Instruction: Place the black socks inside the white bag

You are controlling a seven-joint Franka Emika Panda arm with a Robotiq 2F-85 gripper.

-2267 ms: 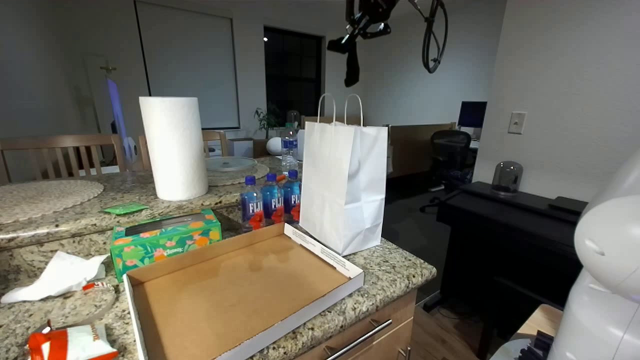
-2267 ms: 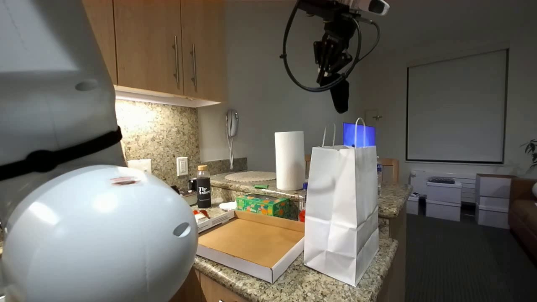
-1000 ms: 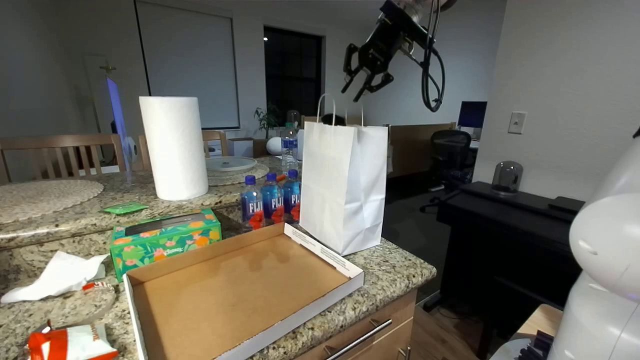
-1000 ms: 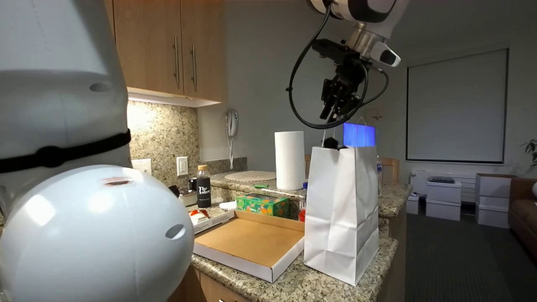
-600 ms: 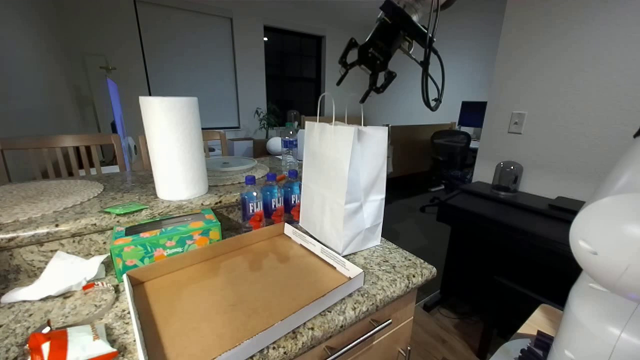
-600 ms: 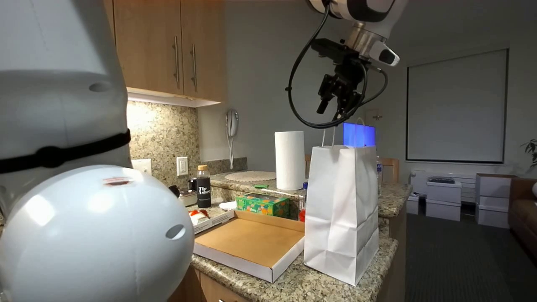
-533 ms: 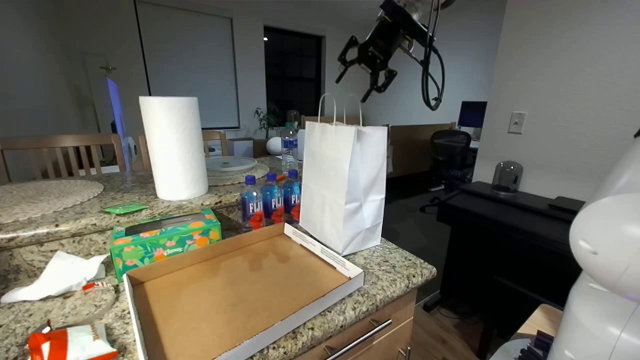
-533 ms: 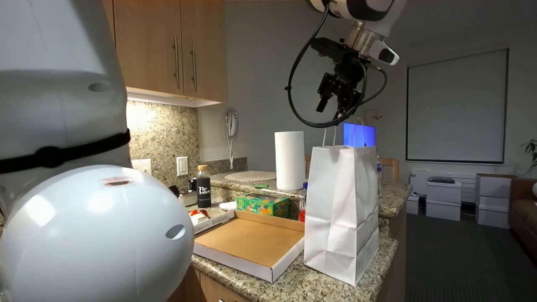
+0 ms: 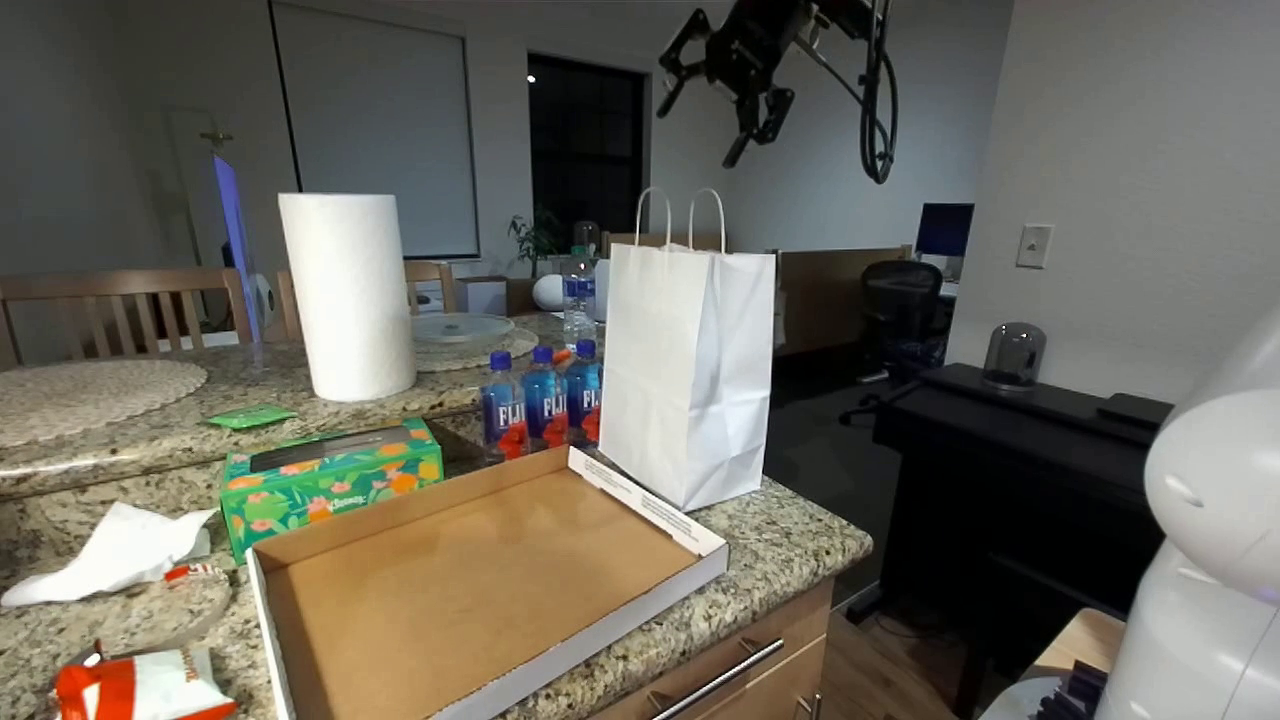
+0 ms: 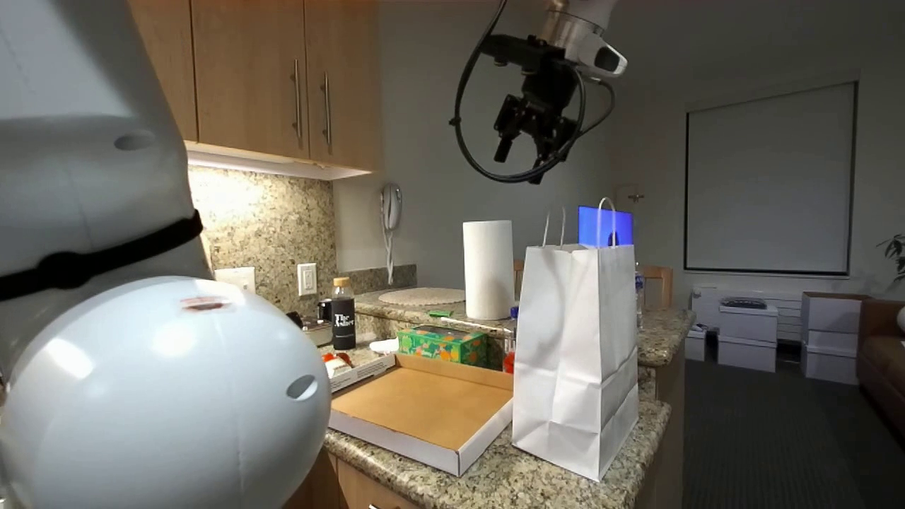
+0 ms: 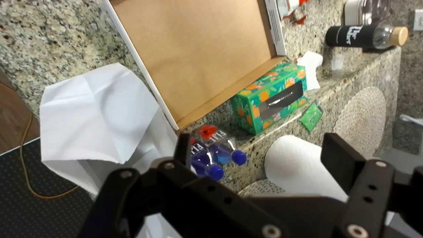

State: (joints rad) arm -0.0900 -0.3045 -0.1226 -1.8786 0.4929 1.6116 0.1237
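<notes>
Hanging up higher than the white bag (image 9: 685,380), the gripper (image 9: 697,137) has its fingers spread wide apart. Bag's standing upright on the counter (image 9: 800,535), just beside the cardboard tray (image 9: 480,580), with water bottles (image 9: 545,400) near it. As for where the black socks are, can't tell tbh, most of the bag's inside is hidden, even in the wrist view.

The black sock has gone from the pincer (image 9: 697,137), where it earlier hung; a second ago its dark top still showed at the rim of the white bag (image 9: 690,380), near the corner of the bench (image 9: 805,532), and it has since sunk from sight. The jaws have spread wide apart. The pincer has risen, in both exterior views, and drawn clear of the looped handles (image 9: 706,190).
</notes>
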